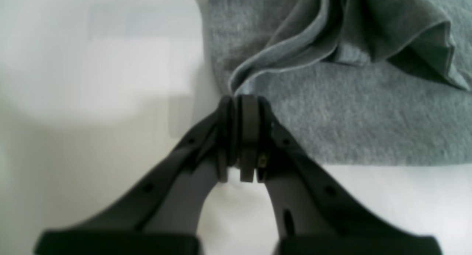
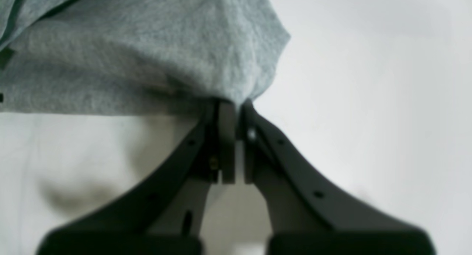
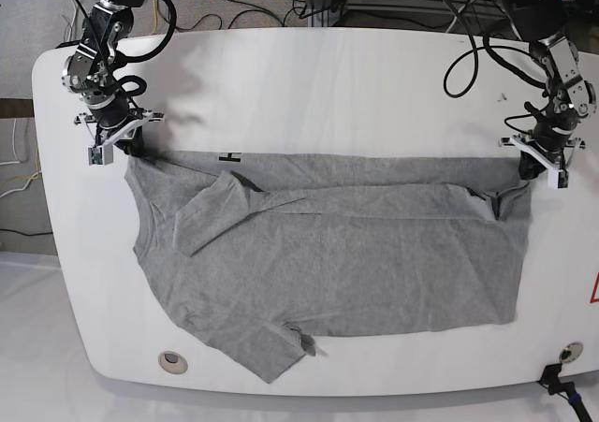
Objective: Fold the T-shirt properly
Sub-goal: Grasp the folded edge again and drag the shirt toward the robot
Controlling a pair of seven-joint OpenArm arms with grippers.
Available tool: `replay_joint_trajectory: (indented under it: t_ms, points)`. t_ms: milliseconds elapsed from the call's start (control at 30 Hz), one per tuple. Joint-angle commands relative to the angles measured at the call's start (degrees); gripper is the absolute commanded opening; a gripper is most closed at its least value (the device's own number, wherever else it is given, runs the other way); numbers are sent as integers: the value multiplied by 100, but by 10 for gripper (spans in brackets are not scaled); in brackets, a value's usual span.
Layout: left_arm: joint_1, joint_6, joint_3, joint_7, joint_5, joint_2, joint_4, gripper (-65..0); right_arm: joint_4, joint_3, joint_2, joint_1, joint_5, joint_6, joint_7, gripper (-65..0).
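Observation:
A grey T-shirt lies spread on the white table, its far edge folded over toward the near side. My left gripper stands at the shirt's far right corner, shut on the hem; in the left wrist view the left gripper pinches the rolled fabric edge. My right gripper is at the far left corner, shut on the cloth. The right wrist view shows the right gripper holding a bunched point of the T-shirt. One sleeve is folded across the chest; the other sleeve points to the near edge.
Cables run along the table's far edge. Two round fittings, one at the near left and one at the near right, sit in the tabletop. A small black mark shows on the shirt's far edge.

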Motion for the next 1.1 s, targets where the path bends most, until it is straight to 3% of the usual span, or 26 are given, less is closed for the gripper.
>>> replay_joint_trajectory:
  t_ms: [0, 333, 400, 833, 900, 1000, 1067]
  points:
    - [160, 5, -8, 288, 241, -42, 35, -650, 124, 20, 80, -45, 16, -4, 39, -650]
    - [1425, -4, -8, 315, 232, 63, 1380, -650, 1557, 29, -157, -1390, 16, -4, 13, -650]
    - [1751, -4, -8, 315, 232, 213, 1618, -650, 1795, 29, -236, -1653, 16, -4, 13, -650]
    - [3342, -4, -131, 315, 223, 230, 3094, -650, 2779, 37, -218, -3148, 16, -4, 13, -650]
    - [3447, -136, -280, 315, 223, 221, 3147, -650, 2779, 222, -218, -3245, 16, -4, 13, -650]
    - [3421, -663, -570, 315, 232, 125, 3156, -650, 2753, 336, -210, -3262, 16, -4, 13, -650]
    - [3395, -694, -606, 315, 232, 116, 3156, -650, 2735, 328, -201, -3245, -2, -4, 13, -650]
